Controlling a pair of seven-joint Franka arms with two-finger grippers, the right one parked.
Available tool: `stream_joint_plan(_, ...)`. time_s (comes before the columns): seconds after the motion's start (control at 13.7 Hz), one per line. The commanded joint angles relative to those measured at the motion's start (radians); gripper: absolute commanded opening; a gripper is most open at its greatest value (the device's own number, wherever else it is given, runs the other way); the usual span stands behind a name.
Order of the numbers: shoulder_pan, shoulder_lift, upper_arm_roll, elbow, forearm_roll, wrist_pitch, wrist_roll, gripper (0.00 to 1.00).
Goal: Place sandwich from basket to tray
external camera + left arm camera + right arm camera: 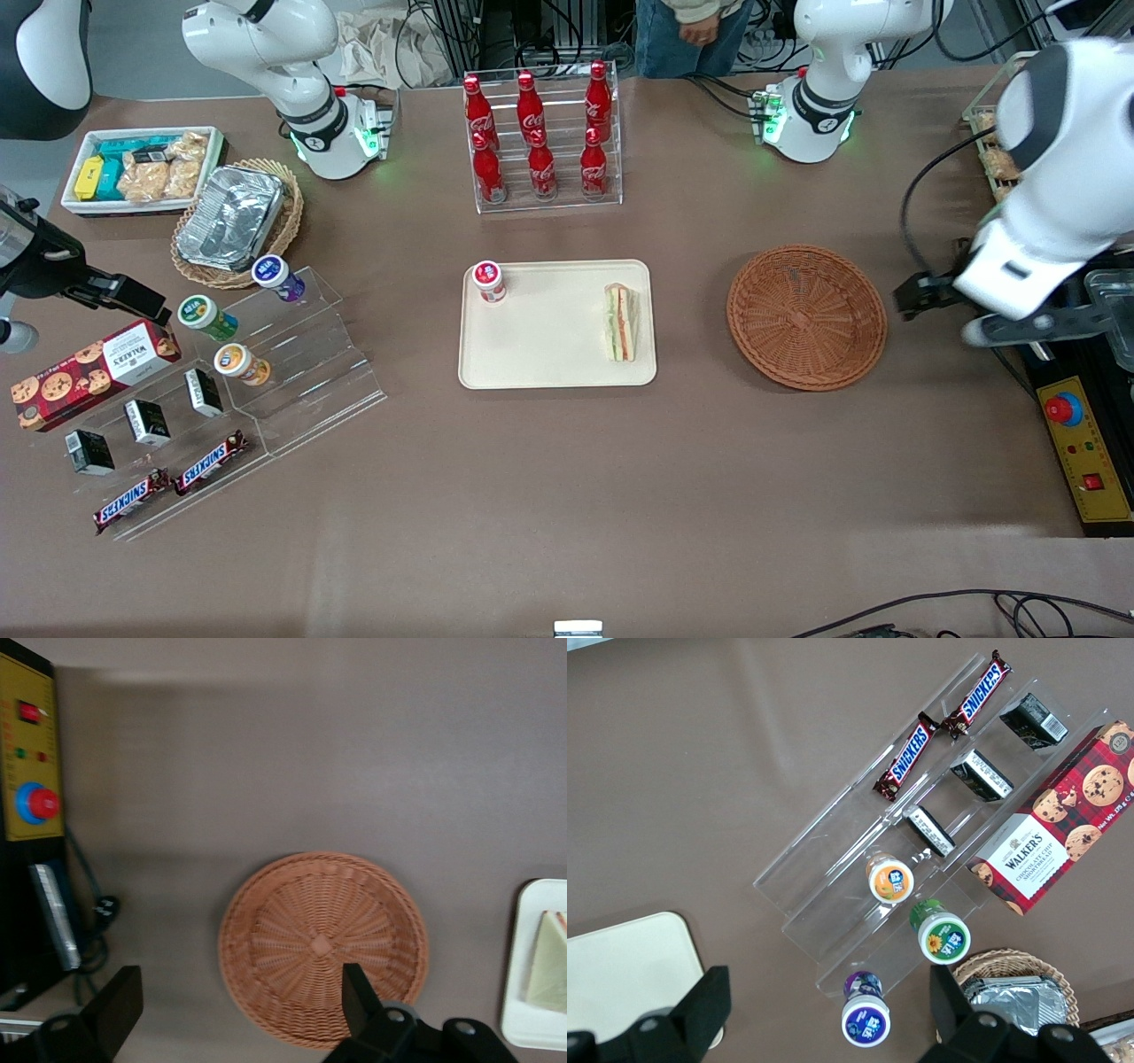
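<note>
The sandwich (622,322) lies on the cream tray (554,363), at the tray's edge nearest the basket. The reddish-brown wicker basket (806,316) holds nothing. My left gripper (920,296) hovers just outside the basket's rim, toward the working arm's end of the table. In the left wrist view the gripper (239,1001) is open with nothing between its fingers (359,997), and the basket (323,943) lies below them. The sandwich (547,961) and a corner of the tray (523,1023) also show there.
A red-lidded jar (488,282) stands on the tray's corner. A rack of cola bottles (540,133) is farther from the front camera. A yellow control box (1085,452) sits at the working arm's table edge. An acrylic snack stand (266,381) and foil-lined tan basket (235,221) lie toward the parked arm's end.
</note>
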Motion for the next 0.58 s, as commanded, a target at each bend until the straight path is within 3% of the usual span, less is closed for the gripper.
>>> stream_joint_plan(0.0,0.028,-0.016,-0.014,-0.006,0.046,-0.014,0.053,1.0)
stream_joint_plan(0.51,0.011,-0.046,-0.014,0.146,0.04,-0.289,0.11,1.0)
